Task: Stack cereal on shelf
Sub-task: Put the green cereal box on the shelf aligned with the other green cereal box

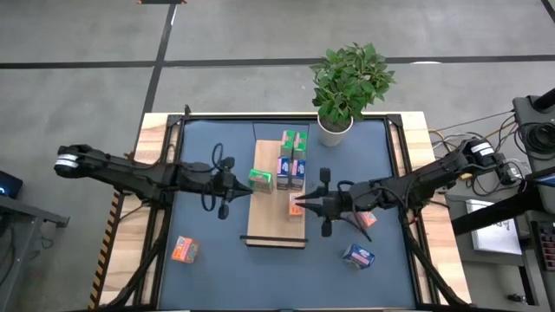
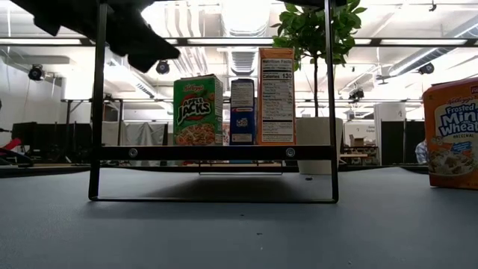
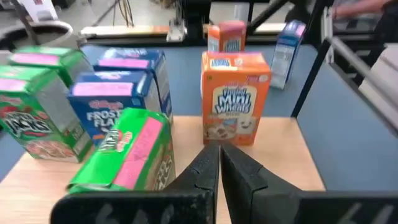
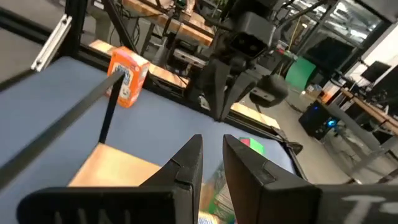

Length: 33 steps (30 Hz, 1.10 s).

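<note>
We count six cereal boxes (image 1: 292,156) on the shelf (image 1: 267,221) — three wait at its 3, 4 and 8 o'clock; left gripper (image 1: 236,187) closed, right gripper (image 1: 299,206) narrowly parted, empty.

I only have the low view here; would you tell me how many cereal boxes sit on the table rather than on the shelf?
Observer: Three. There is an orange box on the left arm's side, a blue box on the right arm's side, and a second orange box partly under the right arm.
Operator: Thank you. Is everything on the shelf standing upright?
Observer: Yes. One green box just stands turned on the shelf.
Operator: And where is the left gripper, if I may ask?
Observer: The left gripper is shut and empty, right beside that turned green box.
</note>
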Motion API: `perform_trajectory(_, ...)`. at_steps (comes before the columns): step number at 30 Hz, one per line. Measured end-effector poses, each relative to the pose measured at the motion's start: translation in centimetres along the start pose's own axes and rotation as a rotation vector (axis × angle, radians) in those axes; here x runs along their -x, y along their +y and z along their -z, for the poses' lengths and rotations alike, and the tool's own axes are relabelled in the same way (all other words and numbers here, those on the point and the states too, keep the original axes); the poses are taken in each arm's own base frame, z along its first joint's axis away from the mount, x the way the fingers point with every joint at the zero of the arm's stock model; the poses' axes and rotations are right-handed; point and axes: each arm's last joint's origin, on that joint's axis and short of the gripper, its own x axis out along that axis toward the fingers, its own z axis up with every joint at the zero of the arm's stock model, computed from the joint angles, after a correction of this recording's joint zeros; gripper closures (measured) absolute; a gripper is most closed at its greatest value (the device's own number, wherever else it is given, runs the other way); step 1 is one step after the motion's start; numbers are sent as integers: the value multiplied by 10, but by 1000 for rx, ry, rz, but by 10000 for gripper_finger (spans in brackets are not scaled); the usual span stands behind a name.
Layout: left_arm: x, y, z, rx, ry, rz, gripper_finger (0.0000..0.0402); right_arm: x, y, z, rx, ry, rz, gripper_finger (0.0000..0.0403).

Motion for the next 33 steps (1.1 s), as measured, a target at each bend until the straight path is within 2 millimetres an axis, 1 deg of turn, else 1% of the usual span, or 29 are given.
perform_trajectory(4,-13,-1,3,-10,96,-4,402,6,-3,-1,24,-15,6,349)
perform_trajectory(6,-18,0,4,-19,153,-38,402,6,-3,-2,43,-20,8,349)
perform_trajectory(11,-29,4,9,-65,301,-232,402,5,-2,-1,73,-10,4,349)
perform_trajectory(15,-38,7,13,-101,358,-342,402,5,-2,-1,74,-9,4,349)
perform_trajectory(20,-48,10,17,-132,387,-446,402,6,-3,-1,77,-12,5,349)
perform_trajectory(27,-58,10,18,-155,425,-457,402,6,-2,1,56,13,-5,349)
perform_trajectory(30,-57,10,16,-163,453,-456,402,6,-2,2,56,18,-4,349)
perform_trajectory(33,-53,8,8,-169,492,-451,402,6,-2,2,55,22,-5,349)
